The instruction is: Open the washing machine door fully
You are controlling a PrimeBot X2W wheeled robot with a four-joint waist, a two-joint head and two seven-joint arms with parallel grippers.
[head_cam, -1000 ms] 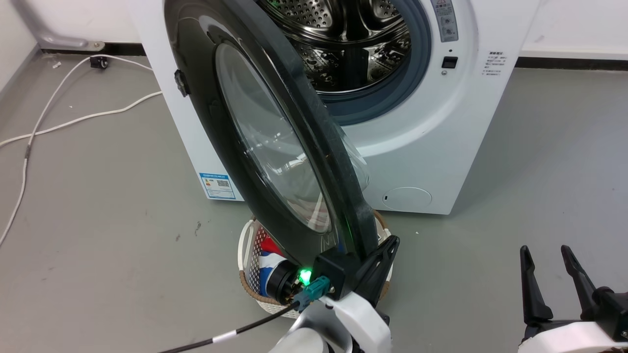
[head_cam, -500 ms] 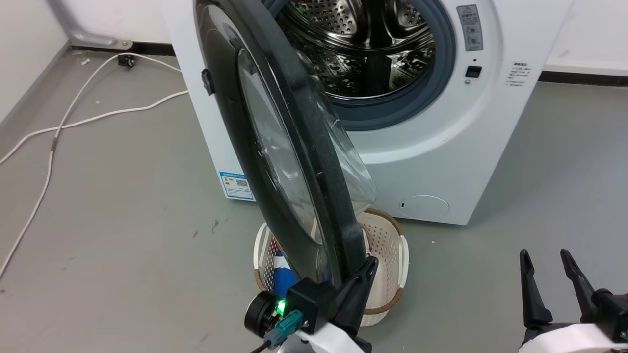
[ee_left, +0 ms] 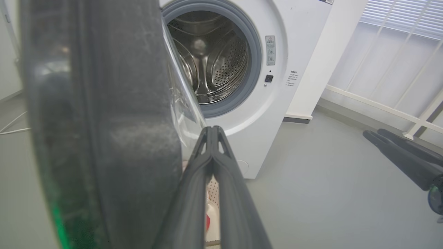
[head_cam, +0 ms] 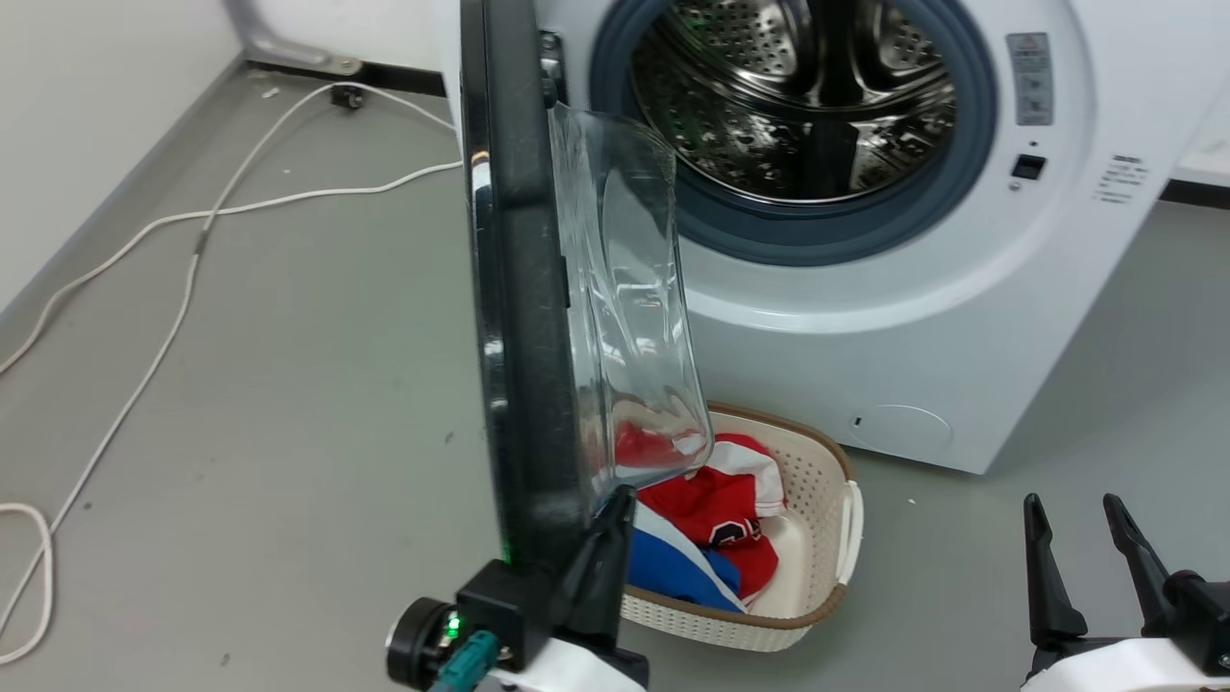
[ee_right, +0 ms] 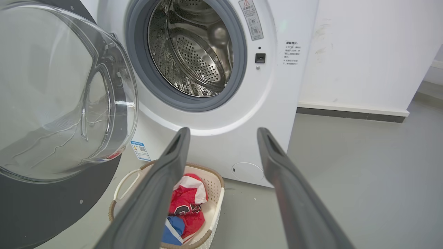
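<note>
Washing machine door (head_cam: 514,288) stands edge-on, hinged at far left, plane running near to far. Left gripper (head_cam: 620,498), fingers (ee_left: 188,193) pressed together, empty, sits just right of its near rim. Right gripper (head_cam: 1070,502) splayed, well apart.

We can read no word or number anywhere, since all the print is too small or blurred. On the washing machine (ee_right: 214,145), right of the drum, a grey label (ee_right: 251,19) bears a red warning triangle, with a block of tiny print (ee_right: 291,52) beside it. Low down on the left is a blue sticker (ee_right: 139,150) with a QR code.
</note>
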